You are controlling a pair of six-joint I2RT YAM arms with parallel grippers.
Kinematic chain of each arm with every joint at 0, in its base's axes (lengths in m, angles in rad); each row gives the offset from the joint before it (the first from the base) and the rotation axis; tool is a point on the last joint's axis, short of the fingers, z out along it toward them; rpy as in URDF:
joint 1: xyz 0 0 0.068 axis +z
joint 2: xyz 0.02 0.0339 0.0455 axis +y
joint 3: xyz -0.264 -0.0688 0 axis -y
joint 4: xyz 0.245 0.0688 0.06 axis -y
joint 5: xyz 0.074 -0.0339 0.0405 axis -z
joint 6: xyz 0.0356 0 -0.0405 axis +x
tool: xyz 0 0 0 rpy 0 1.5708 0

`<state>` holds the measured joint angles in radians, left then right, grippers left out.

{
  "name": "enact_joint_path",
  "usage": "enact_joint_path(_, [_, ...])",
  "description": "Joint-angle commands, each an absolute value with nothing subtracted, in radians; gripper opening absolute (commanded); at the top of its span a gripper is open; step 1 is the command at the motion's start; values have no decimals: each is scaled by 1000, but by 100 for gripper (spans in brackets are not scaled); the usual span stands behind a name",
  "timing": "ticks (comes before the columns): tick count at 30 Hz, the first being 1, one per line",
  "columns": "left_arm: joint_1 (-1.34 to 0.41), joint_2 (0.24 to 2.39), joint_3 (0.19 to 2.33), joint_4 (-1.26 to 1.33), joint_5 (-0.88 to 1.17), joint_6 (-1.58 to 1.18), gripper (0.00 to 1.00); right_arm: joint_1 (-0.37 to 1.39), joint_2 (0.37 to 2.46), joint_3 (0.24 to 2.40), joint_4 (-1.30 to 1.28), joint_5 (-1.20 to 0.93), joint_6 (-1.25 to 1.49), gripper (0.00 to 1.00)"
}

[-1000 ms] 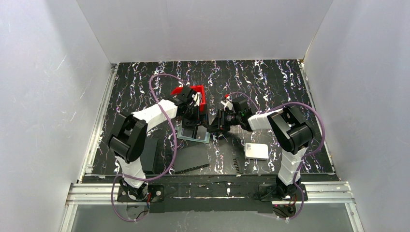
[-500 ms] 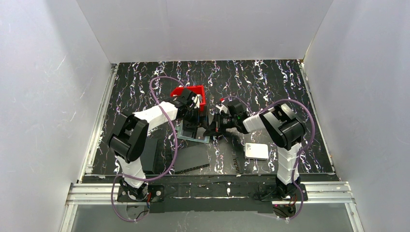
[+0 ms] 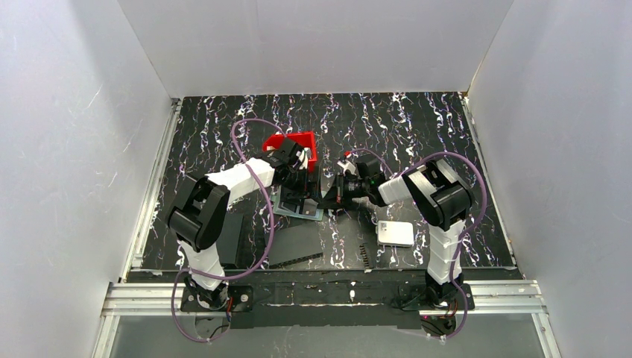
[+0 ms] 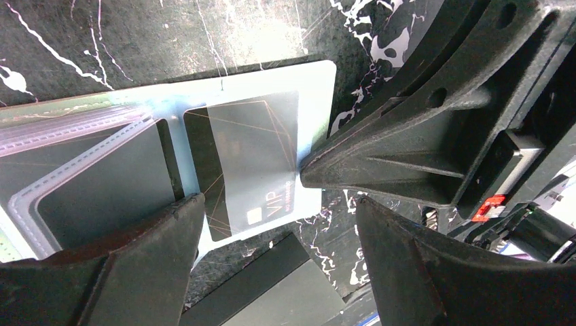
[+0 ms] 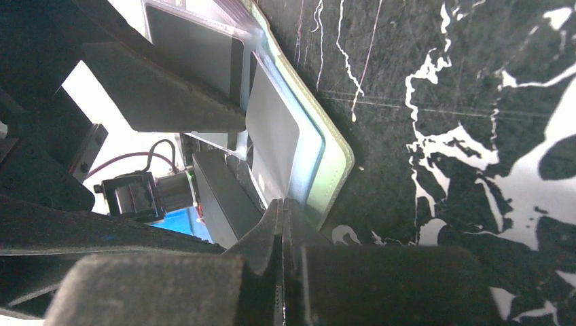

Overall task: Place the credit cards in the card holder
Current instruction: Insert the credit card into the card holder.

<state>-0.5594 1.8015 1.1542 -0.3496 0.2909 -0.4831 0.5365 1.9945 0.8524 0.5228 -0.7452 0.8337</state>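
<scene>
The card holder (image 3: 302, 212) lies open on the table between both grippers. In the left wrist view its pale pockets (image 4: 316, 88) show, with a grey card marked VIP (image 4: 255, 159) lying in the right-hand pocket. My left gripper (image 4: 278, 224) is open and hovers low over the holder (image 3: 296, 194), one finger on each side of that pocket. My right gripper (image 5: 282, 210) is shut, and its tip (image 4: 306, 173) touches the card's outer edge. The grey-green cover (image 5: 336, 163) and the card (image 5: 272, 136) also show in the right wrist view. Another grey card shows in the left-hand pocket.
A red bin (image 3: 296, 140) stands just behind the left gripper. A white rounded box (image 3: 395, 233) lies at the front right. Flat black rectangles (image 3: 294, 246) lie in front of the holder, and another (image 3: 231, 239) lies by the left arm's base.
My right gripper has moved a little lower, up against the holder's right side. The left gripper has stayed over the holder.
</scene>
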Motion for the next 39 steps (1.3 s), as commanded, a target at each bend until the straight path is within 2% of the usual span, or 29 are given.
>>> enact_joint_path(1, [-563,1801,1149,-402,216,-449,82,523,2035,833,473,-652,776,1])
enact_joint_path(7, [-588,1814,1167,-423,165,-427,84,524,2040,835,474,-661,777,1])
enact_joint_path(12, [-588,1853,1167,-396,253,-462,83,522,2013,836,484,-699,798,2])
enact_joint_path(14, [-579,1844,1159,-375,296,-484,81,518,1977,831,477,-701,802,14])
enact_joint_path(16, [-566,1821,1141,-343,330,-508,81,509,1944,830,459,-703,794,18])
enact_joint_path(27, [-498,1807,1056,-200,515,-625,78,485,1916,812,480,-734,819,25])
enact_joint_path(34, [-492,1807,1052,-213,502,-620,77,493,1926,808,576,-763,879,30])
enact_joint_path(39, [-489,1810,1051,-216,501,-618,76,503,1959,820,641,-783,930,30])
